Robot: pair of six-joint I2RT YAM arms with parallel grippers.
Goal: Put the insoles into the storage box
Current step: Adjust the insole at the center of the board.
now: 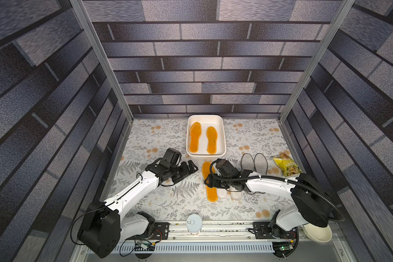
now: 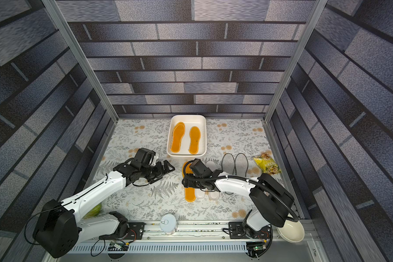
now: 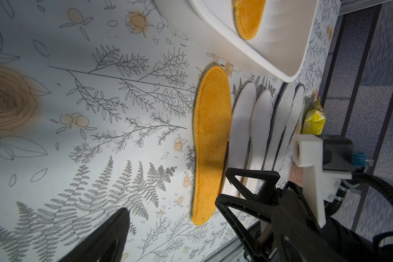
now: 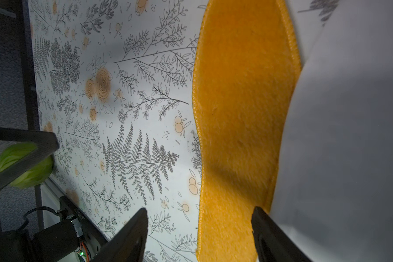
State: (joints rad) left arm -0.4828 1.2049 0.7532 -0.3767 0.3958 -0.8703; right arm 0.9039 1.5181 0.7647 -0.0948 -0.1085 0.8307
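Storage box: the storage box (image 1: 205, 116) sits at the far middle of the flowered cloth (image 1: 159, 204), its long side running away from me; the insoles lie the same way, so I judge none needs turning.
Already in: the boxed orange pair (image 1: 195, 137) lies flat, side by side on the box floor; I cannot tell whether anything is stacked beneath.
Next piece: the loose orange insole (image 4: 243, 102) lies just in front of the box's near wall, one long edge touching a white insole.
Right claw: the right gripper (image 4: 199, 215) hangs low over that insole's narrow waist, jaws apart and gripping nothing; one finger is over bare cloth, the other at the seam where orange meets white; the waist is the part the jaws can span, which I take as the reason for this spot.
Left claw: the left gripper (image 1: 187, 171) hovers near the box's near corner on its own side, jaws spread wide, empty; I judge it is parked clear of the other arm's path.
Waiting: the white pair (image 1: 222, 194) lies largely under the right arm in both top views; the grey pair (image 1: 247, 161) lies beyond it, toward the snack bag (image 1: 286, 166).
Not mine: the cream bowl (image 1: 318, 233) and the tin (image 1: 193, 223) sit along the near rail.
Risk: the insole is thin and lies flat; the seam-side finger may catch the white edge too.
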